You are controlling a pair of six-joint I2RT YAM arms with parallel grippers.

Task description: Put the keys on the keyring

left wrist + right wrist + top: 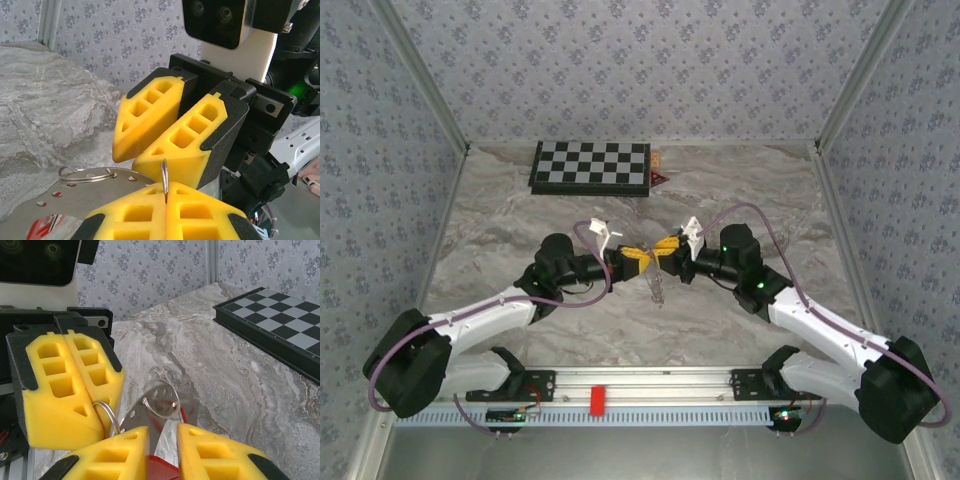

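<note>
The keyring (163, 179) sits on the left side of the meeting point, pinched at the very tips of the left gripper (633, 257). That gripper's yellow fingers (135, 212) are pressed fully together on the thin wire. The ring stands upright and edge-on to the left wrist camera. Most of its loop rises clear of the pads, probably so that there is free wire for a key to be worked onto.

Both arms reach inward, so the two grippers face each other nose to nose above the middle of the marbled table (740, 310). This puts ring and key close together in the air, where nothing gets in the way of either.

Just right of the ring is a key (150, 415). Its flat silvery blade, pierced with small holes, slants up towards the ring and almost touches it. A smaller wire loop (161, 399) lies on the blade. It may pass through one of the holes, but the angle does not settle that.

The right gripper (163, 440) holds nothing yet. Its fingers (210, 455) stand only a little apart, with nothing between them. The key's red head is beyond them, not gripped. I judge the threading is under way but not finished.
</note>
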